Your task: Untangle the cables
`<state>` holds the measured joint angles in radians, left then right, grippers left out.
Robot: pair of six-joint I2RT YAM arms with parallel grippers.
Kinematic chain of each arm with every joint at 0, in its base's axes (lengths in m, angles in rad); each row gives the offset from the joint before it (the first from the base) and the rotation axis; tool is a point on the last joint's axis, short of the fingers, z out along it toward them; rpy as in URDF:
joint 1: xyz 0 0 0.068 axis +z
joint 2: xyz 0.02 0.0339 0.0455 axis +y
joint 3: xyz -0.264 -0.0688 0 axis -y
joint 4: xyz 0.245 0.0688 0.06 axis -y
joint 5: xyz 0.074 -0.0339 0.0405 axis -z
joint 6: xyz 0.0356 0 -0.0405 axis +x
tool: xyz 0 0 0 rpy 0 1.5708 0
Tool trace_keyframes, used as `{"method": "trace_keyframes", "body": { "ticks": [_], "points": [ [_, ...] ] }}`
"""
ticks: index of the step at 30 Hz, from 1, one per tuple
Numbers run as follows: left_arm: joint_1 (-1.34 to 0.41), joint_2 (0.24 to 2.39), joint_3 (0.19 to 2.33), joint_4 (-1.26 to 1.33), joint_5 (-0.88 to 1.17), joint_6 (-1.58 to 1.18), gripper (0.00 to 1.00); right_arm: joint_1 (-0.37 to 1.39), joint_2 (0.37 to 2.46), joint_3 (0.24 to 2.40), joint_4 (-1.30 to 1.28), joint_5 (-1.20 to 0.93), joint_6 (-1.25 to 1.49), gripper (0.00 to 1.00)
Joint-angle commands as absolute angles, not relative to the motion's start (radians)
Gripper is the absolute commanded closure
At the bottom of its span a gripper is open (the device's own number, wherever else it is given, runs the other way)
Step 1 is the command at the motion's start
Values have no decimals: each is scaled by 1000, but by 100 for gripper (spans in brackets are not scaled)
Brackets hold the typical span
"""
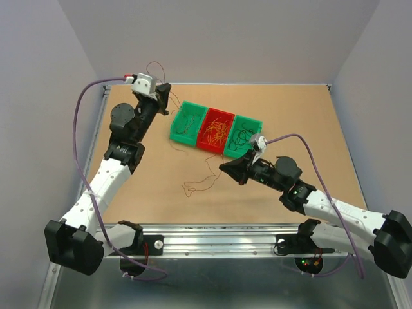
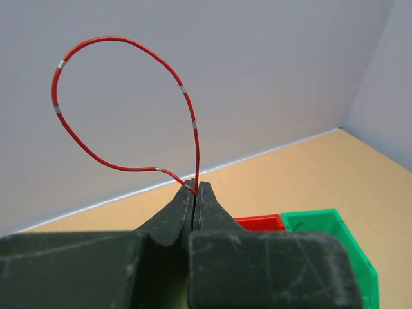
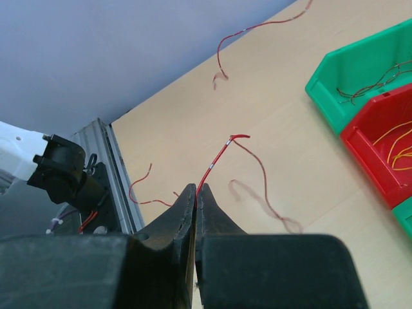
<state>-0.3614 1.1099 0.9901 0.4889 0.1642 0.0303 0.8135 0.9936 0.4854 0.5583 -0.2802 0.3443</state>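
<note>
Left wrist: red cable [image 2: 196, 154] pinched between the left fingers [image 2: 168, 220].

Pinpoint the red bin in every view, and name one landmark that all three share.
Top external: the red bin sits at centre, the middle one of a row of three bins.
Left wrist: only a sliver shows, low and right of centre.
Right wrist: at the right edge, around mid-height.
Shared landmark: the tan tabletop it stands on.
</note>
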Motion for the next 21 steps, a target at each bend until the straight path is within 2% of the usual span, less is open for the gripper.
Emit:
{"method": "trace_keyframes", "body": {
  "ticks": [1, 21],
  "points": [
    [-310, 1137, 1072, 561, 156, 3, 100, 824, 956, 552, 566, -244, 354, 100],
    [-275, 1391, 1150, 755, 185, 69, 100, 822, 936, 535, 546, -132, 365, 99]
  ]
}}
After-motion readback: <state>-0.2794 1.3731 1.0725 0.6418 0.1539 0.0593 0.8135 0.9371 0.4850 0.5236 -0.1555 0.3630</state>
